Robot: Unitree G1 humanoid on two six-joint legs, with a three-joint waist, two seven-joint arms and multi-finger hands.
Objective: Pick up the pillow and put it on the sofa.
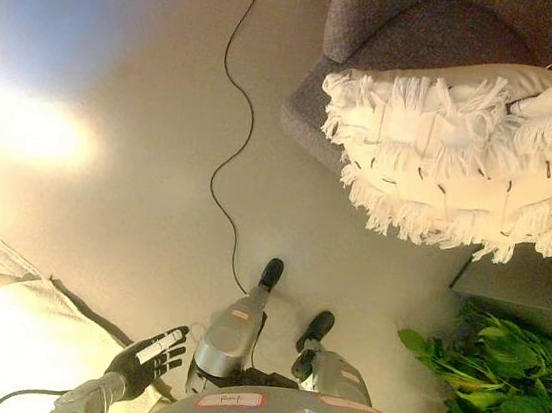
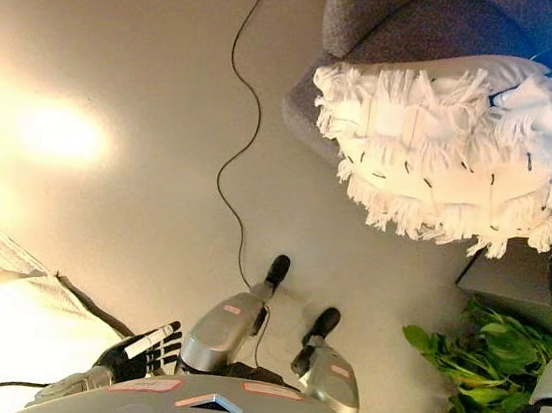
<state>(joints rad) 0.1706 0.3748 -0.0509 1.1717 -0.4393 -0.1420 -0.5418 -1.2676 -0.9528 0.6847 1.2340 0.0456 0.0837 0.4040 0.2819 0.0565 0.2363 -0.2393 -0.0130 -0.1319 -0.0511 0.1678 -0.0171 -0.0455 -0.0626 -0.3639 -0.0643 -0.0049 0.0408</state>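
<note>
The pillow [image 1: 458, 158] is white, puffy and fringed with shaggy tassels, lying at the far right over the front edge of the grey sofa [image 1: 419, 28]. Its right end is cut off and the right hand cannot be made out. The left hand [image 1: 149, 357], near left, hangs open, fingers spread, holding nothing.

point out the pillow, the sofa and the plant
pillow [image 1: 443, 157], left eye view, on its fringed white face
sofa [image 1: 429, 29], left eye view, on its grey seat
plant [image 1: 496, 385], left eye view, on its green leaves
</note>
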